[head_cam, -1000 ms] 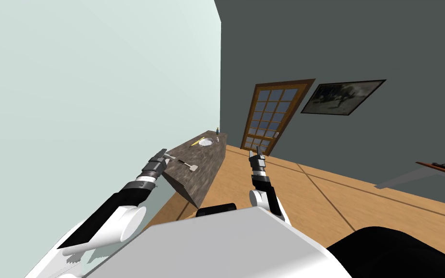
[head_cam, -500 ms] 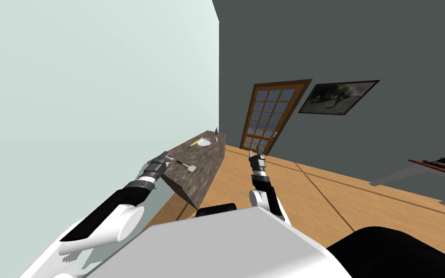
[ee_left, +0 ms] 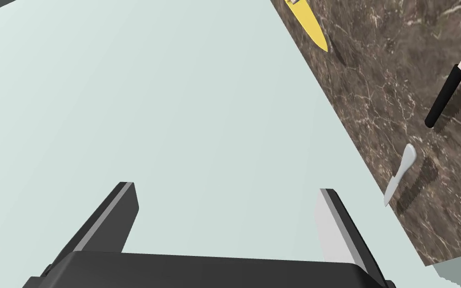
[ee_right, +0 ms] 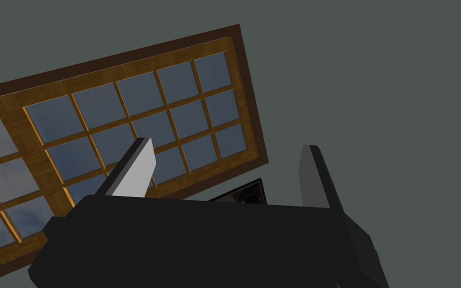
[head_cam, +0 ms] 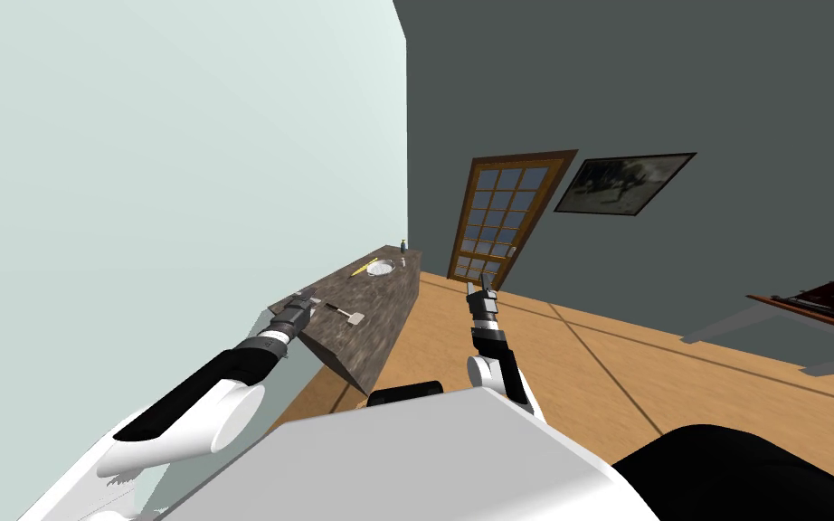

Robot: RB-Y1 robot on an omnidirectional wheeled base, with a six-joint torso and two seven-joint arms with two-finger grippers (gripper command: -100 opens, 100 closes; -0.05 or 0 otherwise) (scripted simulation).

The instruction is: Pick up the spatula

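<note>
The left fingers (ee_left: 332, 225) are wide open with nothing between them, at the near end of the dark speckled desk (head_cam: 388, 285). The spatula (ee_left: 443, 99) lies flat on the desk a little past them and off to one side, its black handle end nearest the fingers. A small grey thing (ee_left: 400, 174) lies closer, and a yellow knife (ee_left: 308, 25) lies farther along. The right fingers (ee_right: 135, 170) are wide open too, held up away from the desk.

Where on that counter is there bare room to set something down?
Bare: the counter stretch between the spatula and the plate. Crowded: the far end, with plate, knife and bottle; the left end effector hangs at the near end.
</note>
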